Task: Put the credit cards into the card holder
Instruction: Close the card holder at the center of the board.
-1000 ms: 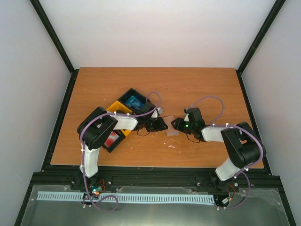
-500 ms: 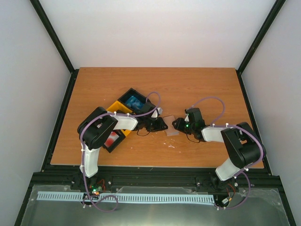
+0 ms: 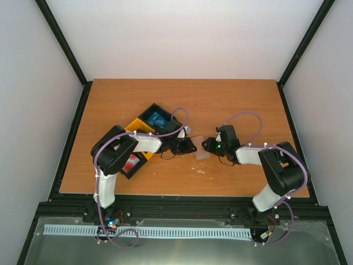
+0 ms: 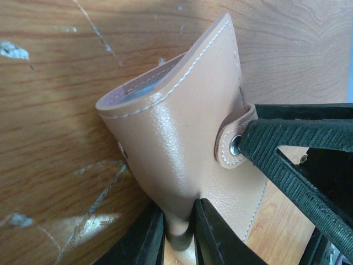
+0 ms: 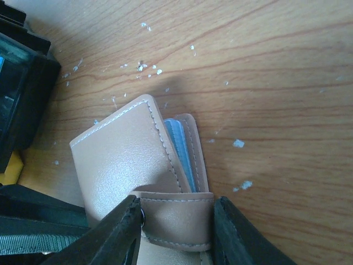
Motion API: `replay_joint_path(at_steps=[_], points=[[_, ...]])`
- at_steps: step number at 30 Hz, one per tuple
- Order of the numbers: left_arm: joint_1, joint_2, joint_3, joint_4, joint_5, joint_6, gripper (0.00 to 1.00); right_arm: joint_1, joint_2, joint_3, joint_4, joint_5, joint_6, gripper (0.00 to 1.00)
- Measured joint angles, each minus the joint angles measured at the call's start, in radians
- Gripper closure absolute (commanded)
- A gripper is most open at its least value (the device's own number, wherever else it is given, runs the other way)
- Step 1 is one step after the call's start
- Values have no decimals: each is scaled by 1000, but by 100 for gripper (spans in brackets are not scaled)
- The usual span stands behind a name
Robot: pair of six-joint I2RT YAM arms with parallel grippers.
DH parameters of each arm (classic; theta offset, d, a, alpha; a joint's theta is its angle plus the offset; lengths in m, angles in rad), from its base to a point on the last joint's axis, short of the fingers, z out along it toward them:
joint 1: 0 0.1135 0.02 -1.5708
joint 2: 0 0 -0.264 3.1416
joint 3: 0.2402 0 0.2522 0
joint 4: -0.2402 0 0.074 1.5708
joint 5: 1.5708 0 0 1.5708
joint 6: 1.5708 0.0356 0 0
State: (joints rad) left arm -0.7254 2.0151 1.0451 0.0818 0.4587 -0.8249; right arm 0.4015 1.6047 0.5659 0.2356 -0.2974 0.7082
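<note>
Pinkish-tan and leather-like, the card holder [image 3: 199, 147] lies near the middle of the wooden surface [image 3: 248, 105], a little closer to the near edge than to the far one, held between the two arms. The left jaws are closed on it. In the left wrist view two black fingers [image 4: 146, 237] pinch a fold at its lower edge, and the cover is bent into a curve. The right jaws straddle the snap strap [image 5: 176, 218], with one finger [image 5: 113, 232] against each side edge of it, gripping the card holder there. A ribbed fingertip touches the metal stud [image 4: 235, 144]. A blue card [image 5: 177, 146] shows edge-on inside the pocket. Toward the left edge stand three bins in a row. One black bin [image 3: 146, 115] holds blue cards [image 3: 158, 118], a yellow bin [image 3: 135, 126] sits next to it, and a second black bin [image 3: 128, 175] holds a red-and-white card [image 3: 131, 162].
</note>
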Motion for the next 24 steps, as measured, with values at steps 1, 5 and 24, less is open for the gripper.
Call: replay_joint_path(at_steps=[1, 5, 24], points=[[0, 0, 0, 0, 0, 0, 83, -1, 4, 6, -5, 0, -2, 65], [0, 0, 0, 0, -1, 0, 83, -2, 22, 42, -42, 2, -10, 67], [0, 0, 0, 0, -1, 0, 83, 25, 10, 55, -83, 53, -65, 61]])
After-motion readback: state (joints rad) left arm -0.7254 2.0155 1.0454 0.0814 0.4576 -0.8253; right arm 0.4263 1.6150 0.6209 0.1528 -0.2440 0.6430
